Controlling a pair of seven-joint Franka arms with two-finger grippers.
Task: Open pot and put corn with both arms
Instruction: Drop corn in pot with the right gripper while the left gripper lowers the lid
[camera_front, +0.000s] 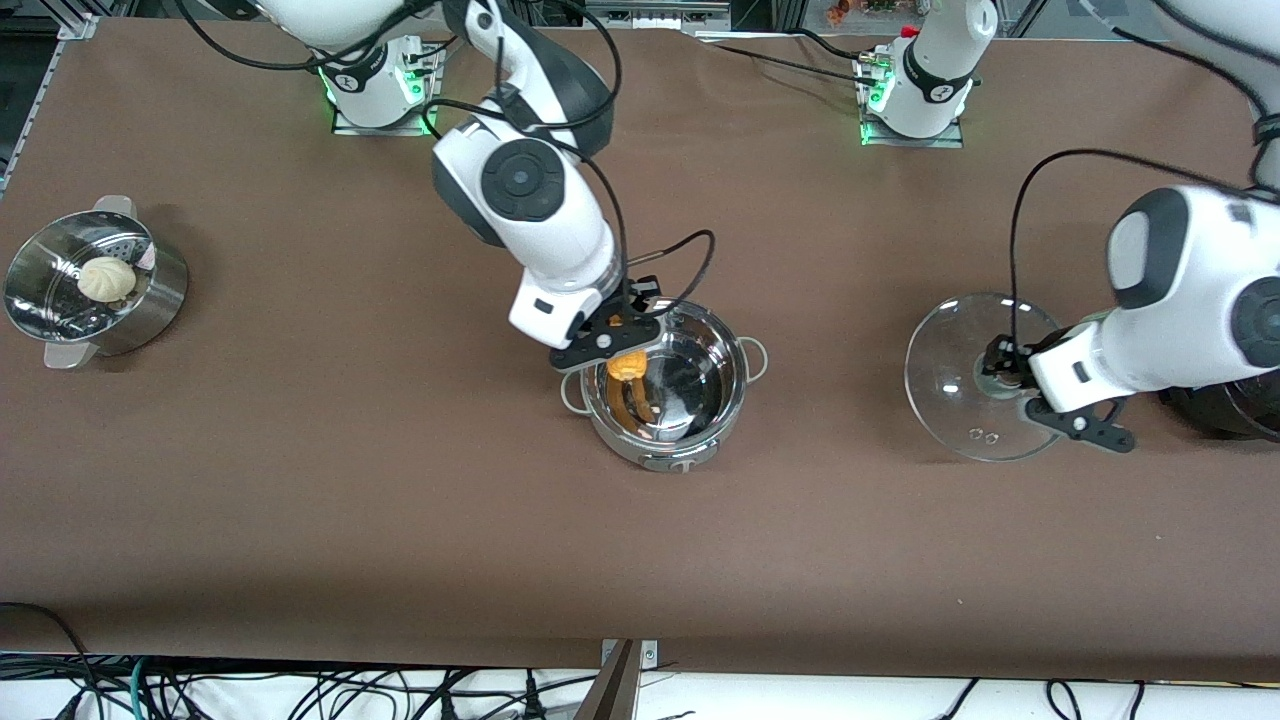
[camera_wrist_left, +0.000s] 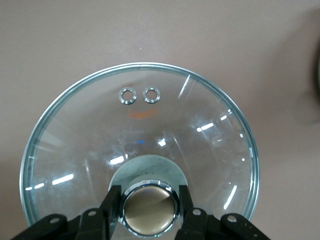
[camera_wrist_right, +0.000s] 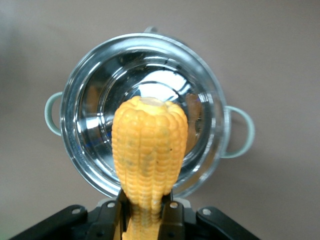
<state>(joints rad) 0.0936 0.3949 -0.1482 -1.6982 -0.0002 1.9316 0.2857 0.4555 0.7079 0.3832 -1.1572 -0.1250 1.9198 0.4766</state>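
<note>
Right gripper (camera_front: 622, 345): fingers clamped on the corn (camera_wrist_right: 149, 145), hanging over the open pot (camera_front: 668, 392).
Left gripper (camera_front: 1010, 375): fingers closed on the knob (camera_wrist_left: 150, 206) of the glass lid (camera_front: 975, 375), which sits toward the left arm's end of the table, at 3 o'clock from the pot.
The cob hangs end-down over the pot's mouth; released there, it should drop in.
View difference: the right wrist view shows the corn centred over the pot's mouth; the front view mostly hides it.
</note>
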